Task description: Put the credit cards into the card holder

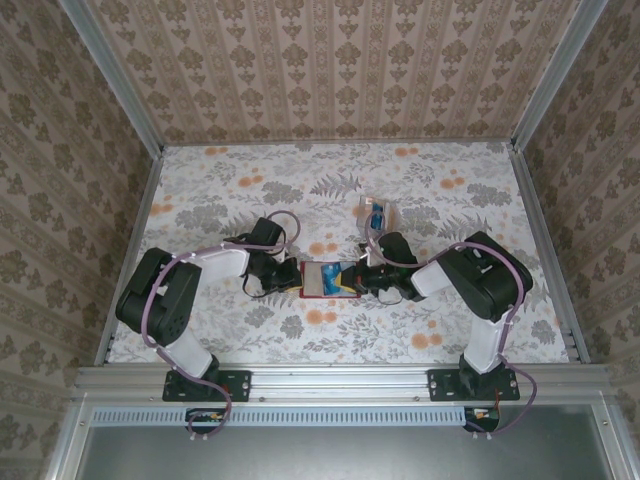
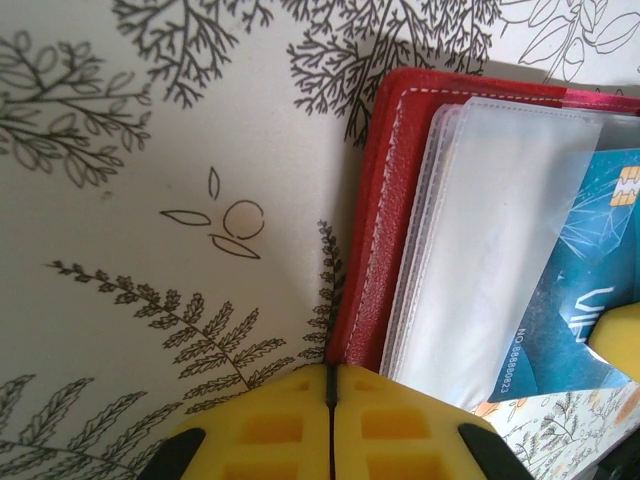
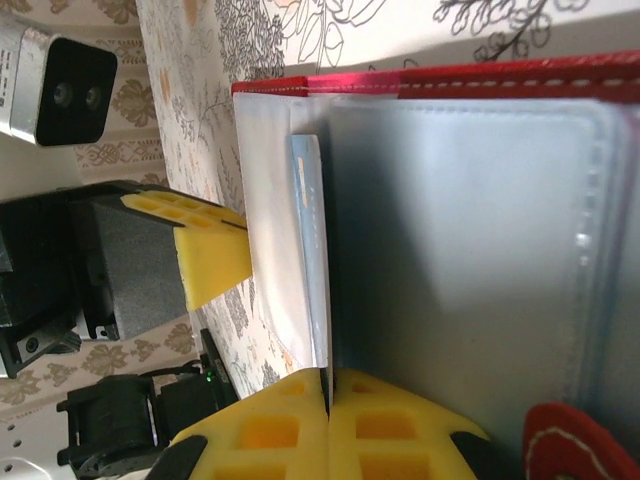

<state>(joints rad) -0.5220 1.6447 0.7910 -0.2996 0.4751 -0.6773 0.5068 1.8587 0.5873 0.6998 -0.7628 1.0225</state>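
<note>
Left arm base: bolted at the near edge of the table, with the arm bent inward toward the middle.
Right arm base: bolted at the near edge on the other side, its arm also bent inward.
Left gripper: low over the table at the left edge of the card holder. In the left wrist view its yellow pads are pressed flat together, and the red corner comes right down to their tips (I cannot tell whether they nip it).
Right gripper: at the card holder's right edge, facing the left gripper. In the right wrist view its jaws are closed, and a card's thin blue edge runs down into the seam between them.
Card holder: a red wallet lying open and flat on the flowered table between the two grippers, near the middle.
See-through pockets: a stack of greyish sleeves fanned over the red cover.
Credit card: blue, with a gold chip and pale lettering. It is pinched by the right gripper, its left part under a sleeve and its right part bare, with one pad of the right gripper at its lower edge.
Clear plastic box: farther back on the table, just beyond the right gripper.
Blue cards: inside that box.
</note>
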